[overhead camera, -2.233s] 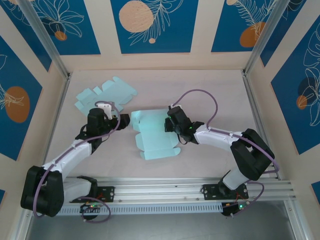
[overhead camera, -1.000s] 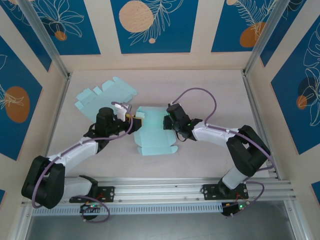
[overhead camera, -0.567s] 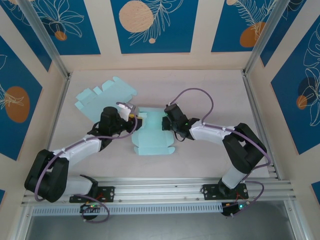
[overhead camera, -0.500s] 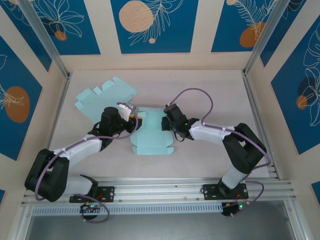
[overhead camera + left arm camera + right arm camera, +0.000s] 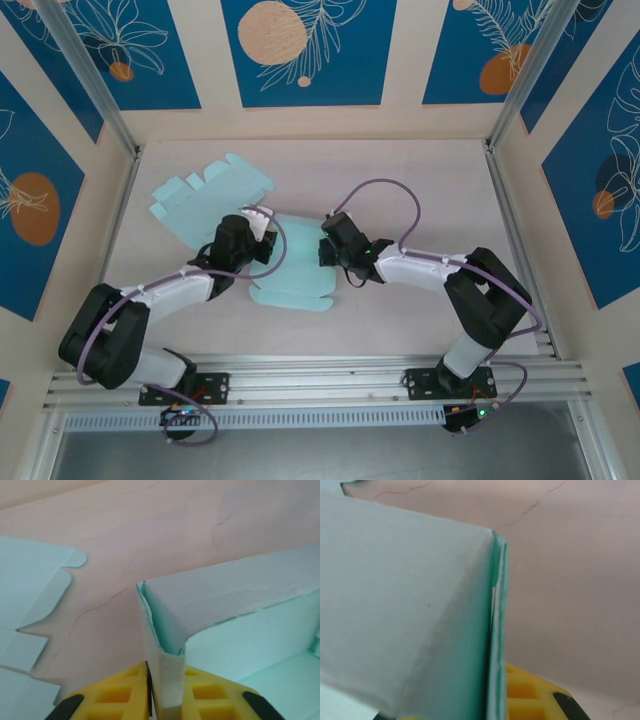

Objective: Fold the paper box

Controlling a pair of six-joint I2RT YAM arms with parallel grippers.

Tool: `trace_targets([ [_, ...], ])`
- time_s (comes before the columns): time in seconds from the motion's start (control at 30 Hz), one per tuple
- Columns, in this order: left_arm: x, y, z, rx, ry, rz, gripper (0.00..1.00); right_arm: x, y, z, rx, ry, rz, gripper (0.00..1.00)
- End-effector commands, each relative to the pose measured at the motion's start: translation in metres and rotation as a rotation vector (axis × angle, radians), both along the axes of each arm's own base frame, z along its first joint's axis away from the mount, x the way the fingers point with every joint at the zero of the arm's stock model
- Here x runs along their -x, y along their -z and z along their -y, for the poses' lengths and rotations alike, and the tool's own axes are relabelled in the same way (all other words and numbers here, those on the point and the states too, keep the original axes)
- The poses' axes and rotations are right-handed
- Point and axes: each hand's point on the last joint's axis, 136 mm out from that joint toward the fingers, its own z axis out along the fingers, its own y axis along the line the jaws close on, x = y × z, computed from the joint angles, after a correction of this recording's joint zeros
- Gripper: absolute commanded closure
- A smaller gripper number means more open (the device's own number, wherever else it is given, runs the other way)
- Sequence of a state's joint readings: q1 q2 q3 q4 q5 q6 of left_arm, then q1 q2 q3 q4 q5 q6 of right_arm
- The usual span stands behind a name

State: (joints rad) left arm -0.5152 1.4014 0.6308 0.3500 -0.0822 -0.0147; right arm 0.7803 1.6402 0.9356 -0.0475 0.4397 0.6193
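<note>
The light teal paper box (image 5: 290,272) lies partly folded in the middle of the table between both arms. My left gripper (image 5: 267,238) is at its left wall. In the left wrist view the yellow fingers (image 5: 115,695) are shut on a doubled-over upright wall (image 5: 169,680) of the paper box (image 5: 240,595). My right gripper (image 5: 323,250) is at the opposite wall. In the right wrist view that wall (image 5: 496,645) stands edge-on between the pads, with one yellow finger (image 5: 530,697) showing to its right; the other pad is mostly hidden behind the paper box (image 5: 410,605).
A second, flat teal paper blank (image 5: 210,187) lies at the back left of the table, also seen in the left wrist view (image 5: 30,605). Metal frame posts (image 5: 100,95) and patterned walls enclose the pinkish table (image 5: 420,180).
My left gripper has moved right to the box's left wall and shut on it. The box has shifted slightly left and forward, and the right gripper has stayed shut on its wall.
</note>
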Motion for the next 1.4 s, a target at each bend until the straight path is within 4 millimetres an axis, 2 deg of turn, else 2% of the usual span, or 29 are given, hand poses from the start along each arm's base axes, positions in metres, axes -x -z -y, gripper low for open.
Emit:
trace_targets([
  [0.0, -0.016, -0.018, 0.003, -0.043, -0.066, 0.073, 0.91, 0.008, -0.029, -0.027, -0.066, -0.057, 0.023, 0.97],
  [0.13, -0.02, -0.016, -0.008, -0.074, -0.184, 0.064, 1.0, 0.005, -0.023, -0.014, -0.009, 0.049, -0.006, 0.98],
  [0.37, -0.012, -0.025, -0.024, -0.015, -0.352, 0.072, 1.0, -0.006, -0.009, 0.017, 0.193, 0.224, -0.027, 0.98],
  [0.53, -0.007, -0.03, -0.055, 0.024, -0.538, 0.086, 1.0, -0.013, 0.001, 0.035, 0.356, 0.314, -0.038, 0.98],
  [0.67, 0.001, -0.036, -0.084, 0.019, -0.702, 0.107, 1.0, -0.015, 0.0, 0.068, 0.547, 0.455, -0.027, 0.98],
  [0.77, 0.003, -0.037, -0.092, 0.064, -0.769, 0.112, 1.0, -0.018, 0.004, 0.071, 0.582, 0.476, -0.03, 0.98],
  [0.87, 0.0, -0.035, -0.087, 0.119, -0.758, 0.107, 1.0, -0.022, 0.011, 0.058, 0.537, 0.432, -0.046, 0.99],
  [0.97, -0.006, -0.029, -0.068, 0.165, -0.656, 0.068, 1.0, -0.022, 0.015, 0.04, 0.483, 0.348, -0.069, 0.99],
  [1.07, -0.008, -0.021, -0.039, 0.179, -0.49, 0.012, 0.88, -0.018, 0.018, 0.026, 0.459, 0.264, -0.118, 0.99],
  [1.17, -0.001, -0.008, -0.02, 0.162, -0.387, -0.077, 0.82, -0.01, 0.02, 0.019, 0.445, 0.212, -0.178, 0.99],
  [1.37, 0.013, 0.015, -0.013, 0.162, -0.343, -0.193, 0.77, 0.003, 0.023, 0.016, 0.387, 0.201, -0.249, 0.98],
])
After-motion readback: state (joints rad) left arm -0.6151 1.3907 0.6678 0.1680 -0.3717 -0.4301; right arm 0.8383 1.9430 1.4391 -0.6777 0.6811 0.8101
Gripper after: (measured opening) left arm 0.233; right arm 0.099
